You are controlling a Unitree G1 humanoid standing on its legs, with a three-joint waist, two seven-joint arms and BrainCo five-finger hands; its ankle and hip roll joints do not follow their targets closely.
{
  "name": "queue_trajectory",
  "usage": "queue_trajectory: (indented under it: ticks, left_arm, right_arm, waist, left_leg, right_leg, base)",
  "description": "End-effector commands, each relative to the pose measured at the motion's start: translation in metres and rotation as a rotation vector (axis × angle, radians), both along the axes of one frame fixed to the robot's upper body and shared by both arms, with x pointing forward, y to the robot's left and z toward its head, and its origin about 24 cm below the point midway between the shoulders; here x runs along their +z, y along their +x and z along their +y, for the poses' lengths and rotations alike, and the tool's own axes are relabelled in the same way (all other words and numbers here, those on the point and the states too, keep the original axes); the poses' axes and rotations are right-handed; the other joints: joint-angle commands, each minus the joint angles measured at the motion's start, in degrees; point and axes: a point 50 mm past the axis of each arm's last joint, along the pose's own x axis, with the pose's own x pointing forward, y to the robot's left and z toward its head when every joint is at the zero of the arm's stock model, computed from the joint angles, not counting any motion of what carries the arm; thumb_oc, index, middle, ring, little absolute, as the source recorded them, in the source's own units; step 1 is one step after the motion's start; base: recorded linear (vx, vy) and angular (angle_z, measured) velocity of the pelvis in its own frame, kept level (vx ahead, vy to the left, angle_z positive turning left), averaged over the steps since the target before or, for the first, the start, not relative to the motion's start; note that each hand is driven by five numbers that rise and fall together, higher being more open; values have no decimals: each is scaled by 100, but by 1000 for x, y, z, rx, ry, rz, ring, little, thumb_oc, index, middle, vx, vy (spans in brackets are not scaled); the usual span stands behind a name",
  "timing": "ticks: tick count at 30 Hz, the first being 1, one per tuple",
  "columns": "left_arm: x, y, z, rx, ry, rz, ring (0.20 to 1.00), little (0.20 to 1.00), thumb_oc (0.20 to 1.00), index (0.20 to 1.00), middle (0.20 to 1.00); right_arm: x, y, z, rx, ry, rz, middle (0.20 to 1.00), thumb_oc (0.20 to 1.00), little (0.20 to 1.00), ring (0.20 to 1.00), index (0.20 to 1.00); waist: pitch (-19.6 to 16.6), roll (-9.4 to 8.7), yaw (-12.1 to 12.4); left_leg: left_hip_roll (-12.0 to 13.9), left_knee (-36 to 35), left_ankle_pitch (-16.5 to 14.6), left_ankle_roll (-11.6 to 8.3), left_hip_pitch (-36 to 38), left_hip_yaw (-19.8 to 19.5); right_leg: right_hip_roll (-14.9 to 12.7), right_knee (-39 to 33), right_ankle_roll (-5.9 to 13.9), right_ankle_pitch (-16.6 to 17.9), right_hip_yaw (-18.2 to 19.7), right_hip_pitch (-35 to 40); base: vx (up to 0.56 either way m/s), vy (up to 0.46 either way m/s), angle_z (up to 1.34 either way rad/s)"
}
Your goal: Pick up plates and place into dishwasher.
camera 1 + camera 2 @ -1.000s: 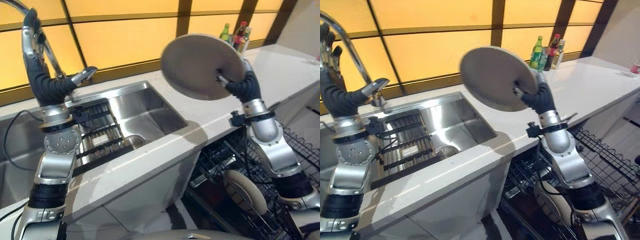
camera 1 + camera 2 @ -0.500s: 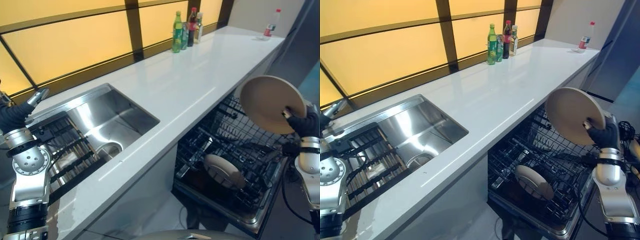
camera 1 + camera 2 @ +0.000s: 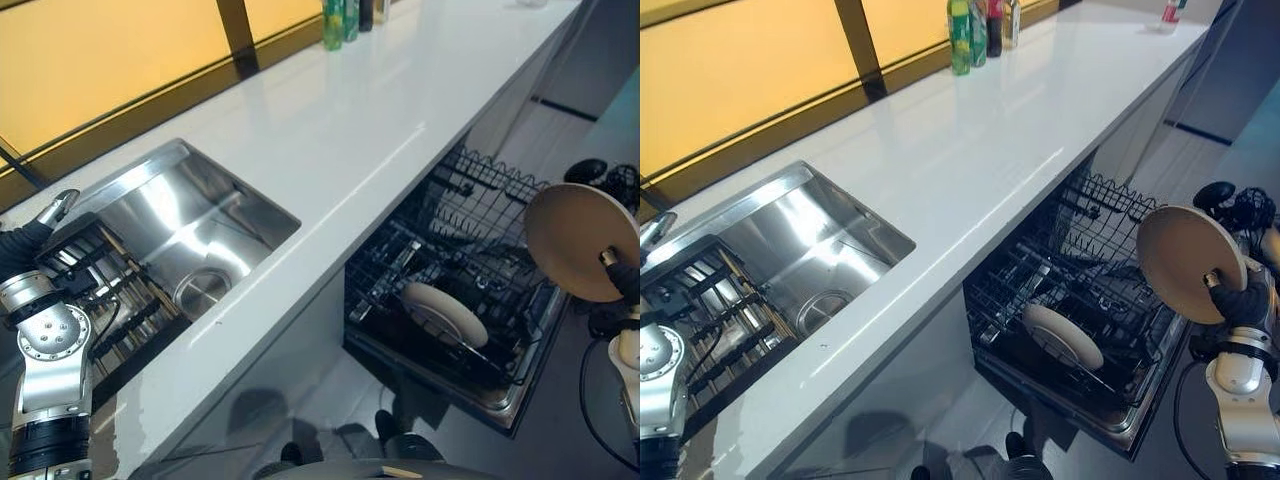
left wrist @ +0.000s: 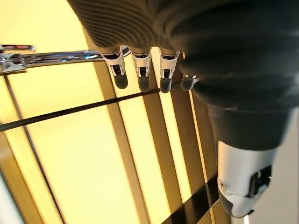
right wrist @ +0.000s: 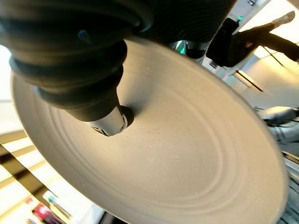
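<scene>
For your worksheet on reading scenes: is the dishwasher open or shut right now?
Open. The dishwasher rack is pulled out below the counter, with one plate standing in it.

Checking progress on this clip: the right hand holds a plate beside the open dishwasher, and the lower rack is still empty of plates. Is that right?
Not quite. The right hand does hold a plate beside the open dishwasher, but the lower rack is not empty: a second plate already stands in it, tilted among the wires. The right eye view shows it, and the left eye view agrees.

Right hand (image 3: 1243, 300) clamped, left hand (image 4: 154, 32) slack
</scene>
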Motion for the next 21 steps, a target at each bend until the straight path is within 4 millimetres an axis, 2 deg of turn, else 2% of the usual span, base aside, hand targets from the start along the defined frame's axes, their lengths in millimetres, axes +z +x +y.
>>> queue_trajectory:
  ticks: [1, 7, 15, 21]
  left_arm:
    - [25, 12, -9, 14, 84, -124, 1000, 1000, 1000, 1000, 1000]
    - [53, 24, -11, 39, 99, -207, 1000, 1000, 1000, 1000, 1000]
    - [89, 30, -12, 46, 151, -273, 1000, 1000, 1000, 1000, 1000]
    - [105, 33, -14, 52, 189, -295, 1000, 1000, 1000, 1000, 1000]
  right_arm:
    - [47, 27, 3, 65, -77, -171, 200, 200, 200, 200, 200]
    - [63, 50, 5, 65, -190, -122, 200, 200, 200, 200, 200]
    - [75, 68, 9, 95, -217, -125, 200, 200, 200, 200, 200]
    - [84, 77, 19, 159, -242, -113, 200, 200, 200, 200, 200]
  waist:
    - [206, 26, 9]
    - [727, 134, 36]
    - [1176, 26, 165]
    - [1352, -17, 213]
  left_leg:
    - [-215, 819, 29, 119, -1092, -549]
    - [-225, 1101, 151, 82, -1843, -581]
    - [-114, 1157, 297, 67, -2393, -648]
    - [-71, 1149, 366, 72, -2558, -670]
  right_leg:
    - [30, 948, 15, -382, -199, -795]
    - [88, 1156, -75, -356, -254, -1416]
    - [197, 1158, -215, -283, -492, -1798]
    - [265, 1151, -268, -266, -624, -1895]
  base:
    - [-280, -10, -6]
    - [-173, -74, 1]
    - [-78, -163, -3]
    - [-17, -106, -3]
